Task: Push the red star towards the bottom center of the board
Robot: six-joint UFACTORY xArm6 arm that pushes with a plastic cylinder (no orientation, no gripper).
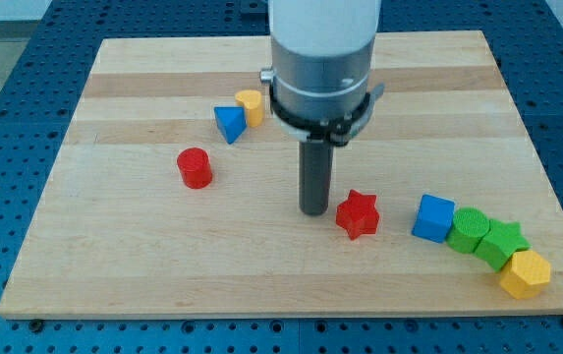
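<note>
The red star (358, 213) lies on the wooden board (143, 256), right of centre in the lower half. My tip (313, 210) stands just to the star's left, very close to it; I cannot tell if they touch. A red cylinder (195, 168) sits at the left of centre. A blue triangular block (229, 124) and a yellow block (251, 104) sit together near the view's top centre.
At the lower right a row of blocks runs down towards the corner: a blue cube (433, 217), a green cylinder (471, 230), a green star (503, 243) and a yellow hexagonal block (526, 273). The arm's wide body (322, 59) hides part of the board's top.
</note>
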